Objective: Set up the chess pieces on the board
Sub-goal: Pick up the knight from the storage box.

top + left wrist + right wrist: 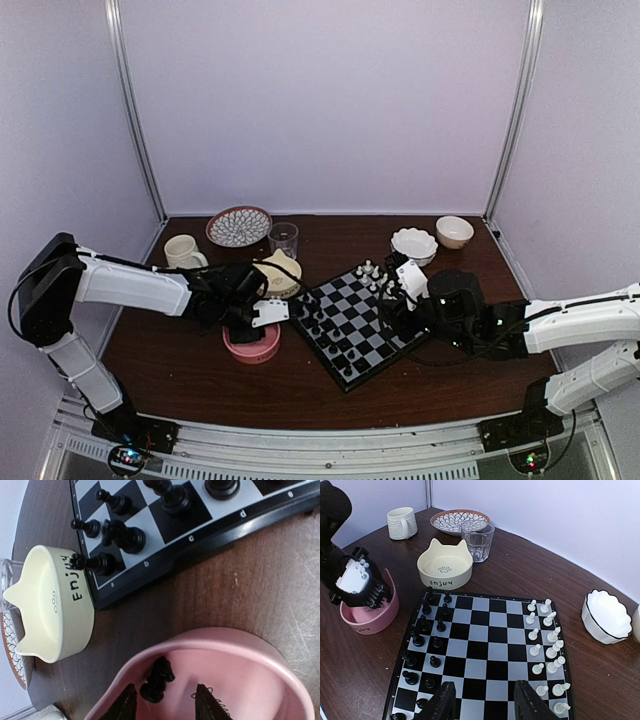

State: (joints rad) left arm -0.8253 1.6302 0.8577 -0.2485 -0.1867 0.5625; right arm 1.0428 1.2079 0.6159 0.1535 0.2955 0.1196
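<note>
Left claw [165,692] hangs inside the glossy pink bowl [280,665], tapered fingers apart, a tiny black chessman [157,680] lying loose between them. More black chess pieces [436,642] stand on the checked board [487,652], beside a cream cat-eared bowl [445,565]. Right claw [484,687] hovers over the board, jaws apart, empty.

Four bowls [413,243], one mug [402,522], one glass [477,540], one plate [460,521], one board [487,652].
</note>
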